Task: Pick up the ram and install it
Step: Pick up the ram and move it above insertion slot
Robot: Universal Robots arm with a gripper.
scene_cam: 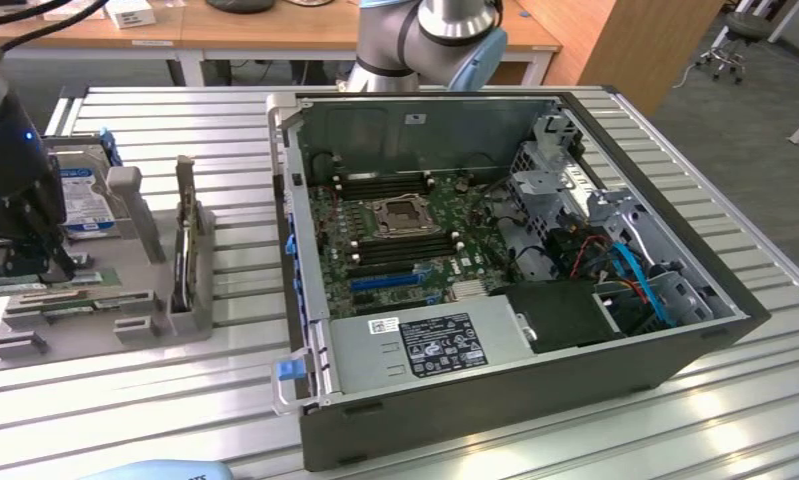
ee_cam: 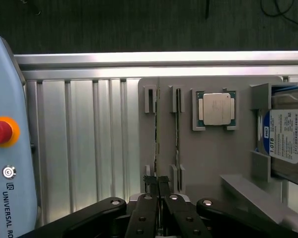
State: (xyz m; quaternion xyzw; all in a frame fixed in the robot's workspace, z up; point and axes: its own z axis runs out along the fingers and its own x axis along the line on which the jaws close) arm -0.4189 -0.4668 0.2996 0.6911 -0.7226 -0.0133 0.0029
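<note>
One stick is standing, one is lifted; we are clamping fingers [ee_cam: 171, 203] on the ram [ee_cam: 157, 134], nine o'clock of the computer case [scene_cam: 533, 395], exterior view.

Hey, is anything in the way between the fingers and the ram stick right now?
Nothing visible. The fingers are closed on the ram, which is lifted out of its slot in the tray. A second stick sits in the neighbouring slot, apart from them.

Hard drive [ee_cam: 288, 144] partly cropped
</note>
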